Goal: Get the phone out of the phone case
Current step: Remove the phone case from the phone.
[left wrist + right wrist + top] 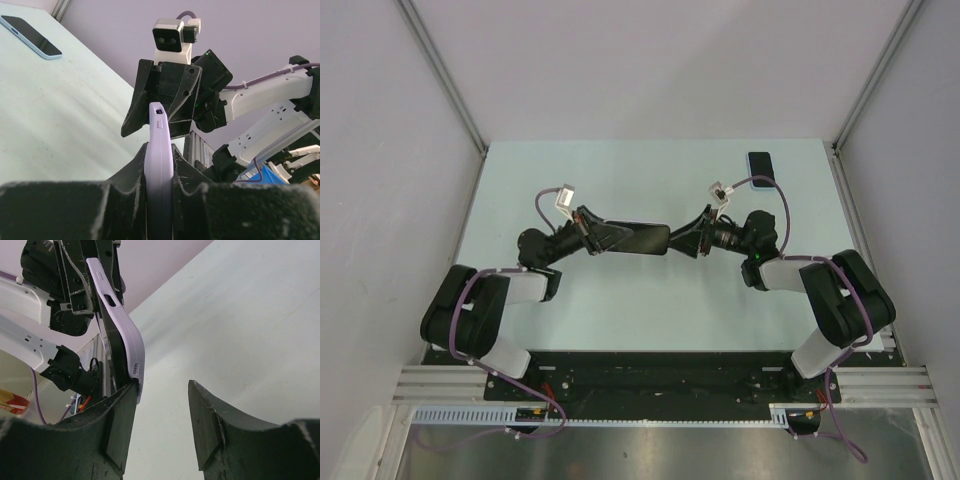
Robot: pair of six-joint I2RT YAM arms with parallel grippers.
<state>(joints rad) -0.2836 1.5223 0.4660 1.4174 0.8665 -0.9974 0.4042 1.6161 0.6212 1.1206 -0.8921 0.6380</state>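
Observation:
A lilac phone case with a dark phone in it is held above the table's middle. My left gripper is shut on it; in the left wrist view the case stands edge-on between the jaws of my left gripper. My right gripper is open at the case's other end. In the right wrist view my right gripper has its left finger against the end of the case. There the lilac case curves away from the dark phone.
A second phone with a light blue edge lies flat near the table's back right; it also shows in the left wrist view. The pale green table is walled on three sides. The arm bases stand at the near edge.

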